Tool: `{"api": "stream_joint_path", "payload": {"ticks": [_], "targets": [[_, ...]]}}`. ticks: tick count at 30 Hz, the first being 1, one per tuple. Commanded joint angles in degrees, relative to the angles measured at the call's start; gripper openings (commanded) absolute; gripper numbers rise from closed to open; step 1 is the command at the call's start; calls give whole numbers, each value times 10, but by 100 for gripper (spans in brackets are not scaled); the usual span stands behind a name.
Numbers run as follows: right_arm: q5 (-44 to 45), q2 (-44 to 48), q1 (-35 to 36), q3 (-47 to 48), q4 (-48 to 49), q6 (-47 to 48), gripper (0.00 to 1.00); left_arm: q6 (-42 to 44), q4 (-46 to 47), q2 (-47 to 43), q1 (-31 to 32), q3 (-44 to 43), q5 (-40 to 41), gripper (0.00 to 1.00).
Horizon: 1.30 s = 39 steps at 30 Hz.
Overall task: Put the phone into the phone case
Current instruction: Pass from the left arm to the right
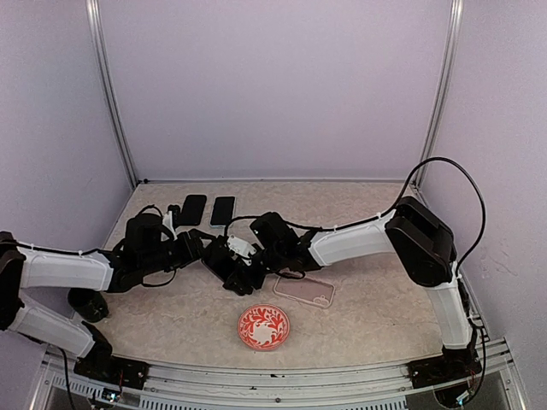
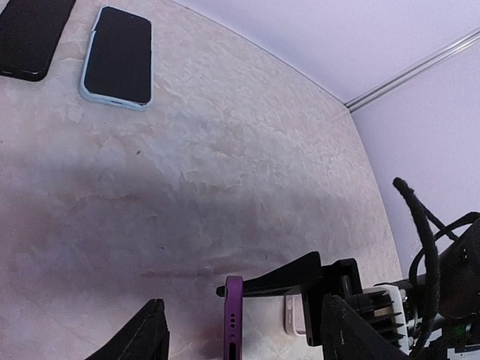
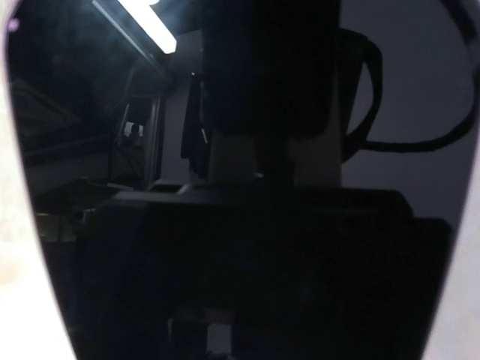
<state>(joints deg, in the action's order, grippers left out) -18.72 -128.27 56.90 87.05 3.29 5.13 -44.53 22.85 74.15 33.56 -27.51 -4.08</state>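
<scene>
Phone (image 2: 233,319) stands on edge between the two grippers near the middle of the table (image 1: 376,316); whether it touches the tabletop cannot be told. The left wrist view shows only its thin purple rim, cut off by the bottom of the frame; the right wrist view is filled by its black screen, which mirrors the camera rig and hides the fingers altogether; from above it is lost in the dark knot of arms. Right gripper (image 1: 242,269) appears clamped on it; one black finger (image 2: 277,281) lies across the phone's upper edge, its partner unseen. Left gripper (image 2: 240,341) is spread wide with nothing in it, a finger on either side of the phone and clear of it. Nearest the bases, at 6 o'clock from the grippers, lies a red patterned plate (image 1: 263,326); the phone case (image 1: 303,290) lies flat at 4 o'clock, apart from them; farthest, at 11 o'clock, sit a dark handset (image 1: 194,209) and a pale-cased handset (image 1: 222,210), the first cropped in the left wrist view.
</scene>
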Motion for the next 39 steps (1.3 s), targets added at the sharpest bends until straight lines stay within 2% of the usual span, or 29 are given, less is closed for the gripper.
{"api": "stream_joint_path", "payload": {"ticks": [1,6,14,18,23,30,33,39], "targets": [[21,62,4,-1,-19,58,68,22,-19,-17,-1,-27,-36,72],[39,93,4,-6,-71,115,69,40,-21,-21,-11,-38,-102,77],[56,158,5,-43,-113,182,70,57,17,8,-19,-58,-241,74],[78,177,8,-45,-140,199,70,67,10,35,-14,-79,-285,72],[95,181,16,-39,-162,209,70,71,5,64,-3,-97,-304,69],[159,167,26,-23,-169,213,70,73,-5,89,9,-113,-306,57],[181,169,26,-24,-163,212,71,79,-17,92,13,-116,-302,56],[201,175,26,-25,-161,217,71,88,-38,96,16,-122,-289,46]]}}
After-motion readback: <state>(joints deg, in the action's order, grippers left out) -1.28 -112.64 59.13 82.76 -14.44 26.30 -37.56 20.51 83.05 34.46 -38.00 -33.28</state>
